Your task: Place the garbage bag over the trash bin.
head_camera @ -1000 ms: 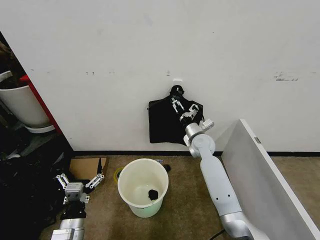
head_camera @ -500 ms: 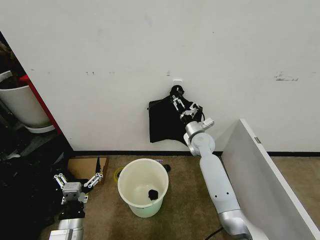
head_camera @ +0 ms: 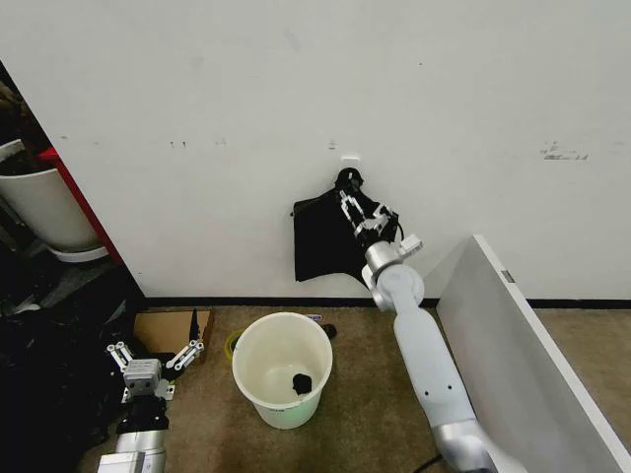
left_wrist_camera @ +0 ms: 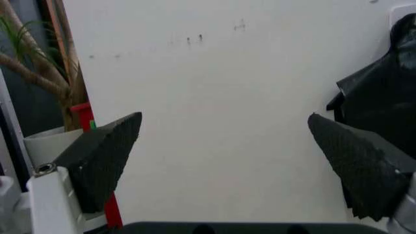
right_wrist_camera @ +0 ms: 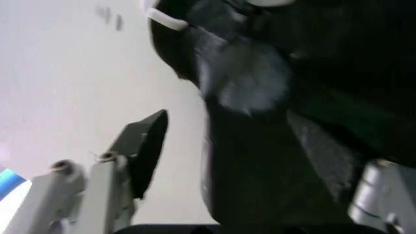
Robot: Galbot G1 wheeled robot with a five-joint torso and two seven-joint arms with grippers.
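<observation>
Head view: one cream trash bin [head_camera: 283,368] stands on the brown carpet by the white wall. One hanging garbage bag [head_camera: 320,246] is partly hidden by the right pincer [head_camera: 359,211], spread against it. Left pincer [head_camera: 156,356] waits low, spread.

Right wrist view: fingers [right_wrist_camera: 144,146] straddle blurred black plastic.

Plain indoor room: scuffed white wall [head_camera: 296,99], brown carpet [head_camera: 365,394]

The black bag bunch [head_camera: 325,243] on the far wall is thin, crinkly plastic with a faint sheen. The trash bin [head_camera: 282,368] is smooth cream plastic. The right arm [head_camera: 419,345] looks like satin silver metal; the floor [head_camera: 365,414] is rough brown carpet
</observation>
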